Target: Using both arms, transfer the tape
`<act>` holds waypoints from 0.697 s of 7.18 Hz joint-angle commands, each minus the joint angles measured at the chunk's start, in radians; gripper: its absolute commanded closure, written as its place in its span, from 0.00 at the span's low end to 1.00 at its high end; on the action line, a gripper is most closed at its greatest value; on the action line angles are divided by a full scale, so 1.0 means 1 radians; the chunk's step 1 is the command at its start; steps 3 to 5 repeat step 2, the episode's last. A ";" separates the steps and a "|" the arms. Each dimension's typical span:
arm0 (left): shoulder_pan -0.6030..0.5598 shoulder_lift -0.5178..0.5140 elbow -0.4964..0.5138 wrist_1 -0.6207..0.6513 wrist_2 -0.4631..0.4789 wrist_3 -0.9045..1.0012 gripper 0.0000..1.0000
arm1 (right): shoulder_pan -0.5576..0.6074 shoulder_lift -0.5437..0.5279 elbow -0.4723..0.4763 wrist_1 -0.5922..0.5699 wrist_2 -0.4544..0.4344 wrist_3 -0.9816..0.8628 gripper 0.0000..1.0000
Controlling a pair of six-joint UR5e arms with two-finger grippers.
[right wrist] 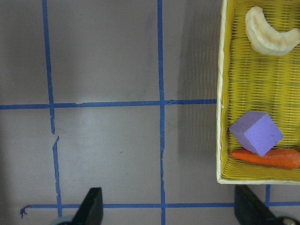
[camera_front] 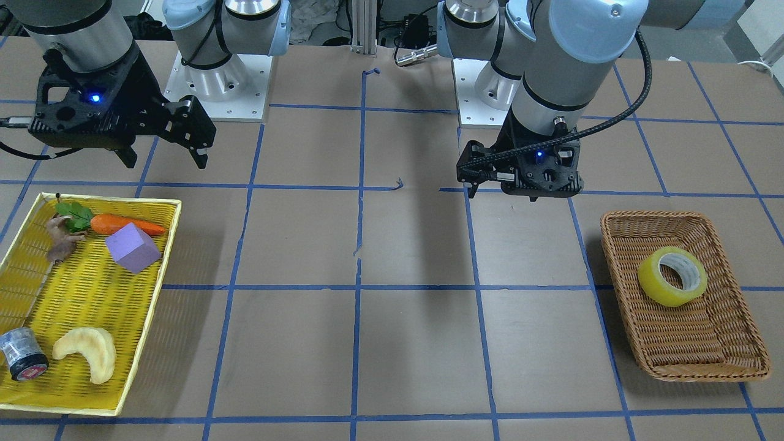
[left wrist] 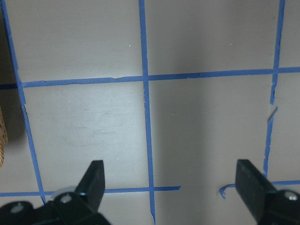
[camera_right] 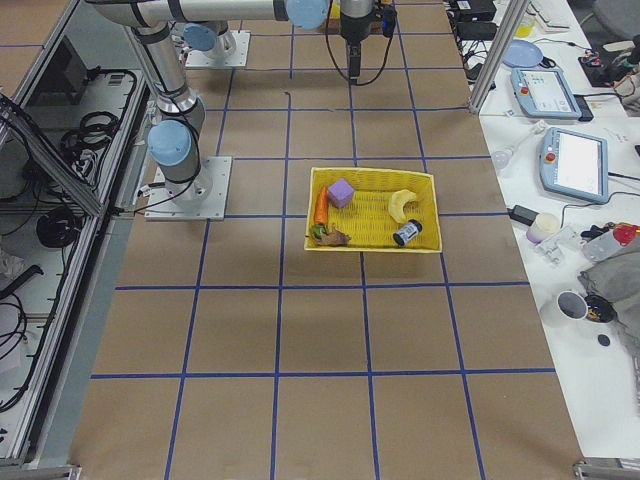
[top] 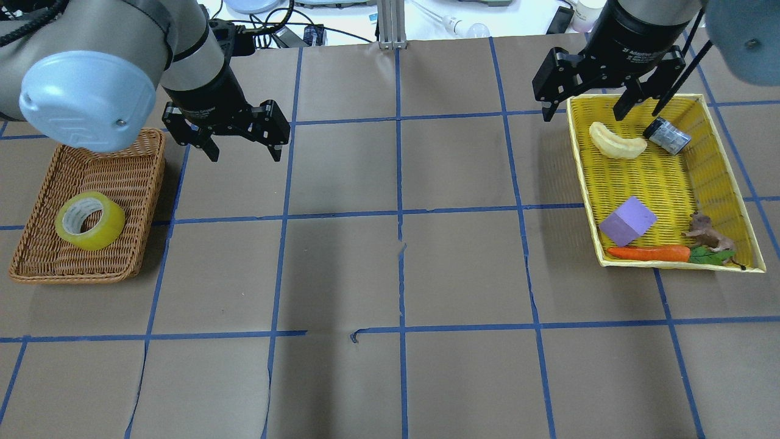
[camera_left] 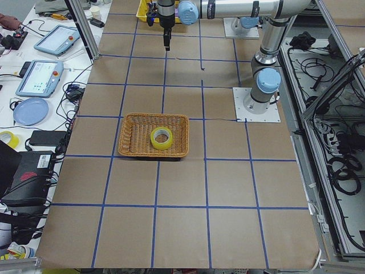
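The tape (top: 106,228), a yellow translucent roll with a pale core, lies flat in a brown wicker basket (top: 73,268) on the robot's left side; it also shows in the front view (camera_front: 655,285) and the left side view (camera_left: 161,146). My left gripper (top: 241,139) is open and empty, hanging above bare table just beside the basket's far inner corner; its wrist view shows both fingertips (left wrist: 96,178) wide apart over the paper. My right gripper (top: 584,113) is open and empty above the far inner corner of a yellow tray (top: 664,177).
The yellow tray holds a pale crescent pastry (top: 616,143), a small grey cylinder (top: 667,135), a purple cube (top: 627,221), a carrot (top: 649,253) and a small brown figure (top: 707,235). Brown paper with blue tape lines covers the table between the basket and the tray.
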 commanded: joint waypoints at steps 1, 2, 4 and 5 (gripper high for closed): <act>-0.001 0.004 -0.006 0.000 0.001 0.001 0.00 | -0.001 0.000 0.000 0.002 -0.002 0.000 0.00; -0.001 0.004 -0.006 0.000 0.002 0.001 0.00 | -0.001 0.002 0.000 0.002 -0.002 0.000 0.00; -0.001 0.004 -0.006 0.000 0.002 0.001 0.00 | -0.001 0.002 0.000 0.002 -0.002 0.000 0.00; -0.001 0.004 -0.006 0.000 0.002 0.001 0.00 | -0.001 0.002 0.000 0.002 -0.002 0.000 0.00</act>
